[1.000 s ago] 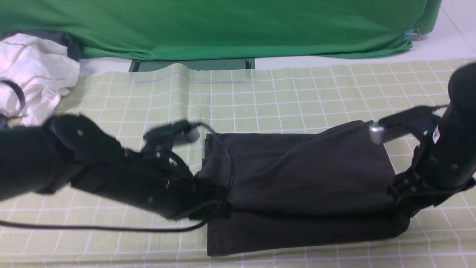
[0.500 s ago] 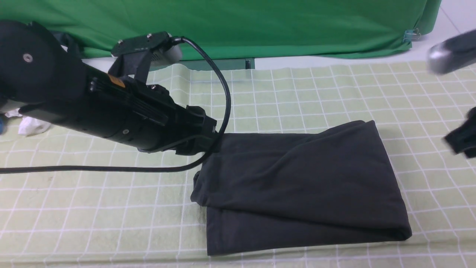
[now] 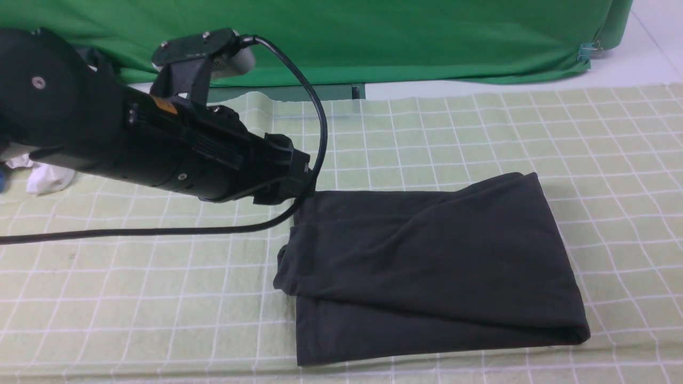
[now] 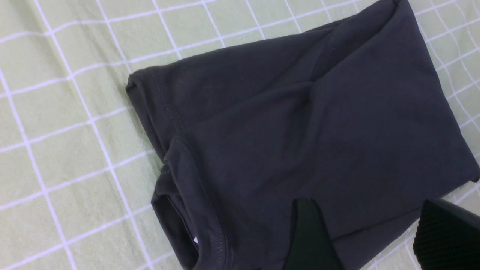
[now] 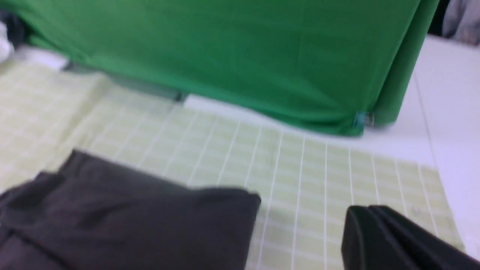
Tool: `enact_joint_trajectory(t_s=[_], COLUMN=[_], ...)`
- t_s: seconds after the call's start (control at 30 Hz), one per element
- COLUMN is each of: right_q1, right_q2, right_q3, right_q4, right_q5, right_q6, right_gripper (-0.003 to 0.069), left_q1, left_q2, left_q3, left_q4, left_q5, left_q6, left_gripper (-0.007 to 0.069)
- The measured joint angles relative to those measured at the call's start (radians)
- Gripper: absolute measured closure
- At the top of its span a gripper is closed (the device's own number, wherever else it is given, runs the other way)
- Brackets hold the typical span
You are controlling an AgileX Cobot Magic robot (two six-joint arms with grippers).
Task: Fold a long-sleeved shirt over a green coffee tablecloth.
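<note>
Left pincer (image 4: 371,236): fingers apart, nothing between them, hovering over the shirt's near-collar area in the left wrist view. In the front view the left arm (image 3: 133,144) reaches in from the left, tip at the shirt's far-left corner; pincer itself is hidden behind the arm body there.

Right pincer (image 5: 397,240): only dark finger parts show at the edge of the right wrist view, blurred, seemingly pressed together; can't tell its state for sure. Off the shirt, above bare tablecloth. Not visible in the front view.

Long-sleeved shirt (image 3: 427,266): dark charcoal, folded into a rough rectangle, lying flat centre-right on the green coffee tablecloth (image 3: 480,133). Upper layer sits skewed over the lower one, lower edge poking out toward the camera. Collar opening (image 4: 183,225) with a speck of white label faces the left side.

Tablecloth: pale yellow-green with white grid, covering the table. Beyond it, a bright green backdrop cloth (image 3: 373,37). White garment (image 3: 45,178) partly visible far left, behind the left arm.
</note>
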Motion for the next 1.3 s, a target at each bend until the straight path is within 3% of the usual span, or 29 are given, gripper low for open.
enact_joint_trajectory(t_s=[0.23,0.37,0.67,1.3], right_q1=[0.000,-0.001,-0.001,-0.001], right_q2=[-0.089,-0.093,-0.094,-0.110], right_q3=[0.348,0.440,0.453,0.483], right_q4=[0.000,0.000,-0.002,-0.005], right_q5=[-0.399,-0.560,-0.611,-0.616], right_q6=[0.000,0.000,0.000,0.000], right_gripper=[0.0651,0.0651,0.0636,0.0576], left_q1=[0.000,0.000,0.000,0.000], left_q2=[0.001,0.001,0.001,0.001], left_q3=[0.000,0.000,0.000,0.000], left_q4=[0.003,0.007,0.016,0.063], left_q5=[-0.005,-0.007,-0.007,-0.265], left_q6=[-0.001,-0.004,-0.004,-0.026], left_gripper=[0.0241,0.0241,0.0241,0.0241])
